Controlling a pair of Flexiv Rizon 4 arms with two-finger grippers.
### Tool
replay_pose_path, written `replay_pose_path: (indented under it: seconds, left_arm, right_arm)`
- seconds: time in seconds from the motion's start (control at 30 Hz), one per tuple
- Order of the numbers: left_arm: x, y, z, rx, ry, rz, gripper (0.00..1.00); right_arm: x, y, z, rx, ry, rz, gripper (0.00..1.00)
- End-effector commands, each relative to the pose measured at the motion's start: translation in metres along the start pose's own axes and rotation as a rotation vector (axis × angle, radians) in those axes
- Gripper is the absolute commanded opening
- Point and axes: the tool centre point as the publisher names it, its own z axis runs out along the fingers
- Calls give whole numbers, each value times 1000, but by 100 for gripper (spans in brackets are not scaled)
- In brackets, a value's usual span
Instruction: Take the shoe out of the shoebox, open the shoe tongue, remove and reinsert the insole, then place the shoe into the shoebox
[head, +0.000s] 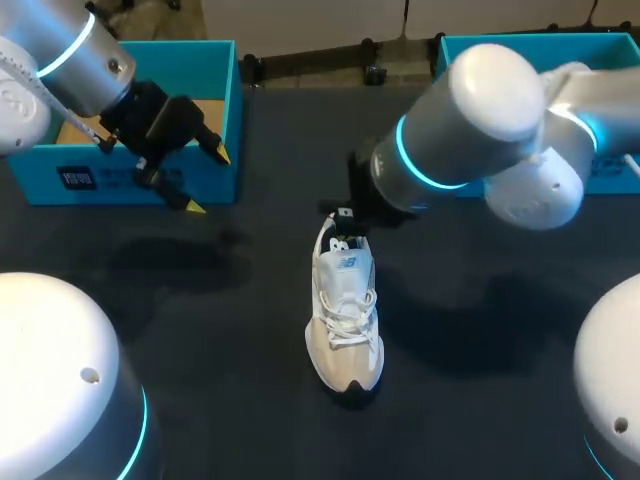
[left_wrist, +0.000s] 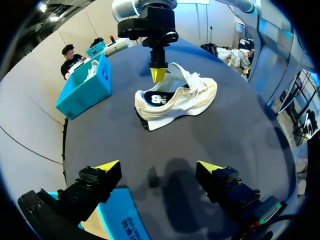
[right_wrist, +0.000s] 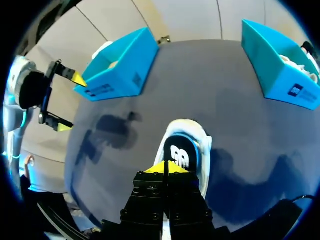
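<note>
Dark and matte, the table (head: 230, 330) carries an open blue shoebox (head: 40, 175) at far left. The left gripper (head: 208, 180) hangs just before the box's right corner, fingers spread wide with nothing between them. In the middle the pale shoe (head: 345, 320) stands upright on its sole, outside both boxes, toe near and heel far. The right gripper (right_wrist: 165, 169) points down at the heel opening, yellow tips pressed together just over the dark insole (right_wrist: 181, 155); whether they pinch anything cannot be told. At far right sits a second blue box (head: 615, 178).
</note>
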Motion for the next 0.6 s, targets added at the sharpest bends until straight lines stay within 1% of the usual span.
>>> replay_pose_path:
  seconds: [0.03, 0.23, 0.33, 0.6]
  left_arm:
    - [4, 2, -4, -4, -1, -3, 100]
    - [5, 6, -11, -17, 3, -17, 100]
    - [5, 9, -16, -34, -4, -33, 100]
    - [5, 9, -16, -34, -4, -33, 100]
  right_arm:
    - [3, -2, -3, 10, -389, 6, 0]
    - [-1, -6, -2, 22, -399, 19, 0]
    - [-4, -9, 1, 34, -379, 20, 0]
    - [-4, -9, 1, 34, -379, 20, 0]
